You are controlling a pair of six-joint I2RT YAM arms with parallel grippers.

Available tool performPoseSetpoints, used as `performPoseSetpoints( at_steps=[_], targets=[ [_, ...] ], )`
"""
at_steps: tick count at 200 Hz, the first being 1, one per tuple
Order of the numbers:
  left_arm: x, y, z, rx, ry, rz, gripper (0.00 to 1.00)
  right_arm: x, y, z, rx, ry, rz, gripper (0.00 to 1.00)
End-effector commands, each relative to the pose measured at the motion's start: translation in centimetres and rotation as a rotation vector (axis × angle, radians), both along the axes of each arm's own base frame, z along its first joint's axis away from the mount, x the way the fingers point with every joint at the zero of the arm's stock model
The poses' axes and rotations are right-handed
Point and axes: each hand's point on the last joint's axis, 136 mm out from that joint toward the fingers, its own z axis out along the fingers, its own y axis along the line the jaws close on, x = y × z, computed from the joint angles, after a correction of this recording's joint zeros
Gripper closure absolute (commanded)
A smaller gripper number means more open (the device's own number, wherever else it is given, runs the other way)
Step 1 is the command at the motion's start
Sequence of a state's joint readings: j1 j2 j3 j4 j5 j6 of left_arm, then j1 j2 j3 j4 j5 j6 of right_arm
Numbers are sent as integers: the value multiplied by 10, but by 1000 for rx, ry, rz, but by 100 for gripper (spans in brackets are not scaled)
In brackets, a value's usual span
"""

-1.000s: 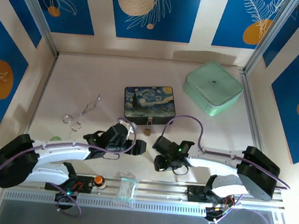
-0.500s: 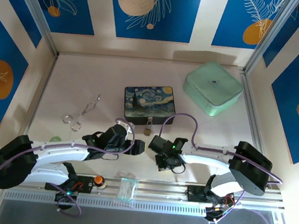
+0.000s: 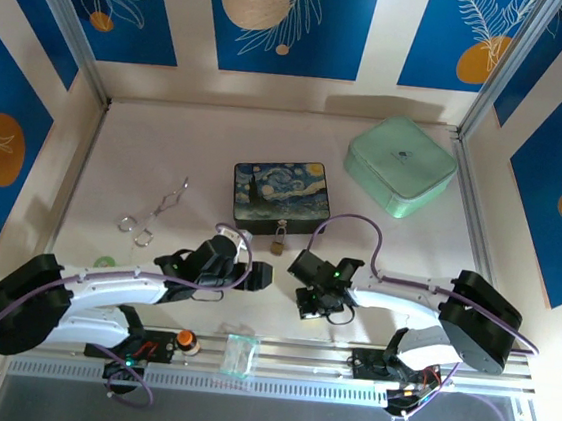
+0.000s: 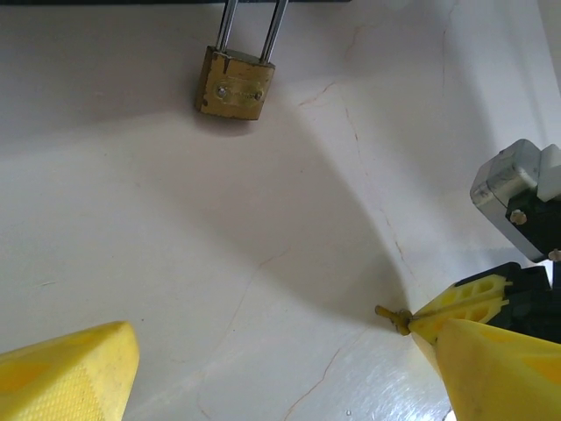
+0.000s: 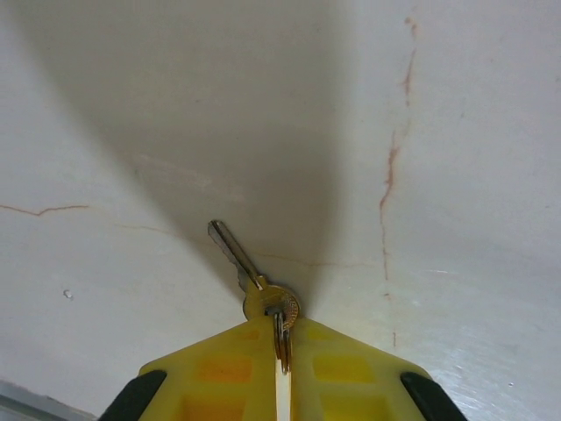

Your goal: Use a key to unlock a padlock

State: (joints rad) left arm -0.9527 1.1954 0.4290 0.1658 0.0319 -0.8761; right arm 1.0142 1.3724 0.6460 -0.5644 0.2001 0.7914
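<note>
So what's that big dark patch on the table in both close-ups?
Right wrist: soft shadow, likely the arm's own, over the table above the key. Left wrist: similar shadow sweeps below the padlock, glare near the bottom edge. Top external: even light, sharp.

text: none legible | green case (image 3: 400, 165): small dark mark, unreadable | padlock (image 4: 234, 83): face unreadable

The padlock (image 4: 234, 83) is small, with a brass-gold body and a silver shackle. It lies flat just before the near side of the painted box (image 3: 281, 199), shackle toward the box. The key (image 5: 250, 272), gold-headed on a ring, sits pinched in the right gripper (image 5: 282, 355) nearer than the padlock, its blade pointing outward.
</note>
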Motion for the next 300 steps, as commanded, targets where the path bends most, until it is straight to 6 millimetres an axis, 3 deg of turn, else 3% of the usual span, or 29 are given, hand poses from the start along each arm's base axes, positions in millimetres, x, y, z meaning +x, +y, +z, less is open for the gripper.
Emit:
performPoseSetpoints(
  at_steps=[1, 37, 76, 93, 143, 164, 184, 215, 240, 254, 276, 300],
  targets=[
    [0, -9, 5, -59, -5, 14, 14, 10, 13, -4, 80, -35, 4, 91],
    [5, -17, 13, -201, -3, 81, 21, 16, 24, 6, 231, -26, -35, 91],
    [7, -35, 13, -276, 14, 107, 26, 22, 25, 16, 267, -54, -32, 94],
    [7, -45, 12, -302, 31, 107, 33, 23, 27, 21, 283, -64, -32, 94],
    [10, -53, 9, -327, 33, 174, 42, 29, 38, 50, 405, -132, -13, 94],
    [11, -61, 18, -407, 40, 178, 43, 29, 45, 61, 471, -137, 1, 94],
    [11, -68, 22, -430, 47, 167, 50, 30, 49, 66, 502, -136, 4, 94],
    [11, -68, 20, -430, 55, 176, 68, 30, 51, 69, 524, -134, 5, 94],
    [10, -68, 17, -419, 59, 176, 70, 30, 51, 67, 534, -131, 5, 94],
    [10, -67, 16, -413, 61, 178, 78, 30, 51, 66, 532, -129, 2, 94],
    [10, -65, 14, -400, 58, 186, 77, 30, 49, 64, 524, -125, 1, 94],
    [11, -65, 12, -363, 58, 182, 88, 31, 48, 63, 526, -125, -2, 94]
  ],
)
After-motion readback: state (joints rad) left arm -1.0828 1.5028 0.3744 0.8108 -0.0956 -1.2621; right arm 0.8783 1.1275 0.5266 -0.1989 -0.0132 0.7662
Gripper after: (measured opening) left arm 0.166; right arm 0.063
